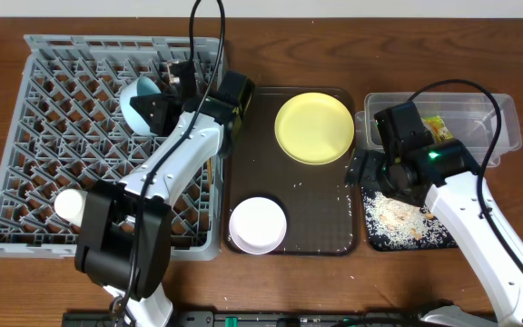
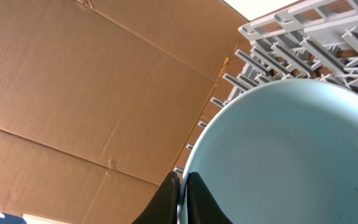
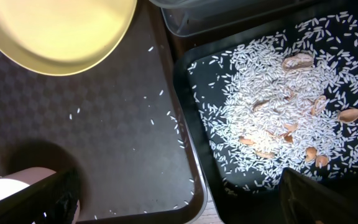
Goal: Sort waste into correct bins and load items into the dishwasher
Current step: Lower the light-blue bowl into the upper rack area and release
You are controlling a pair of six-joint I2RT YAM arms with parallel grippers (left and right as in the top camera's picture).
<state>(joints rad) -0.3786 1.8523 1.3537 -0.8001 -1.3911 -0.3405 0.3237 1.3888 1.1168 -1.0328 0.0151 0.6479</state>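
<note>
The left arm point(image 1: 175, 154) reaches over the grey dish rack point(image 1: 53, 118). Its jaws are pinched onto the rim of the light-blue bowl point(image 2: 291, 155), holding it tilted on edge among the pegs in the rack's far part. A white cup point(image 1: 69, 204) lies in the rack's near-left corner.

Beside the rack sits the dark brown serving tray point(image 1: 320, 213). It carries the pale-yellow plate point(image 1: 314, 127) at the far end and the pinkish-white bowl point(image 1: 258, 224) at the near end, with a few stray rice grains point(image 3: 166, 118) scattered between them.

The right arm point(image 1: 479, 218) hangs over the seam between that tray and the black tray point(image 3: 197, 81). Its jaws are spread wide with nothing in them. The black tray holds a heap of white rice point(image 3: 272, 99) mixed with tan shell-like bits point(image 3: 297, 61). Behind it on the table, the clear tub point(image 1: 507, 113) contains the green-and-yellow wrapper point(image 1: 439, 127).
</note>
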